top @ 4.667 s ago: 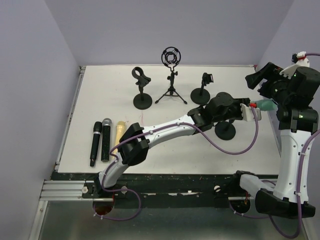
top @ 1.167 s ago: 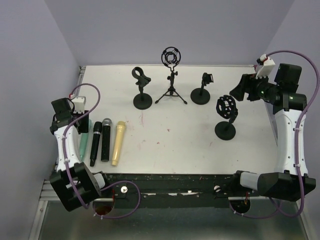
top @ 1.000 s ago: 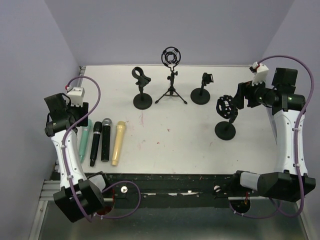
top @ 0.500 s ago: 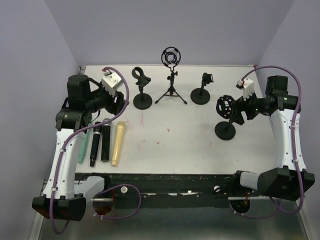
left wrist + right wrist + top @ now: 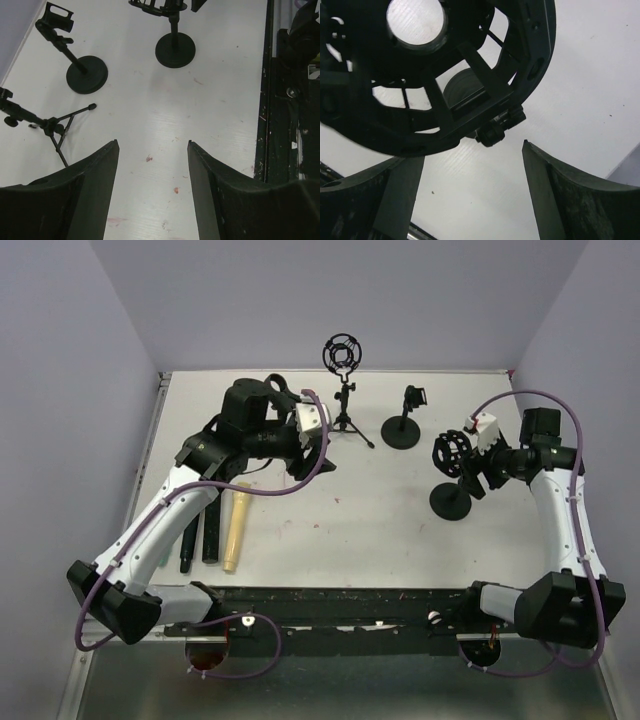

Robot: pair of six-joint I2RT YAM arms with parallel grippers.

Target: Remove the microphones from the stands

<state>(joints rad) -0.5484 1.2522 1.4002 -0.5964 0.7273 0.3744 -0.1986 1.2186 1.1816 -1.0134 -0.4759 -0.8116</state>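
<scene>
Four microphones lie side by side at the table's left: a green one, a black one (image 5: 187, 542), a grey-headed one (image 5: 211, 536) and a yellow one (image 5: 235, 528), their tops hidden under my left arm. The shock-mount stand (image 5: 452, 458) on its round base holds nothing; in the right wrist view its ring (image 5: 470, 95) fills the top and its centre is empty. My right gripper (image 5: 472, 472) (image 5: 472, 150) is open just right of that ring, not touching it. My left gripper (image 5: 322, 440) (image 5: 153, 142) is open above the bare table's middle.
At the back stand a clip stand (image 5: 284, 410) partly behind my left arm, a tripod (image 5: 343, 390) with an empty shock mount, and a small clamp stand (image 5: 404, 422) (image 5: 86, 74). The table's black front rail (image 5: 267, 100) runs along the near edge.
My left arm has swung from the table's left edge across to the middle. My right gripper has moved in and down to the shock-mount stand. Both grippers stay open.
</scene>
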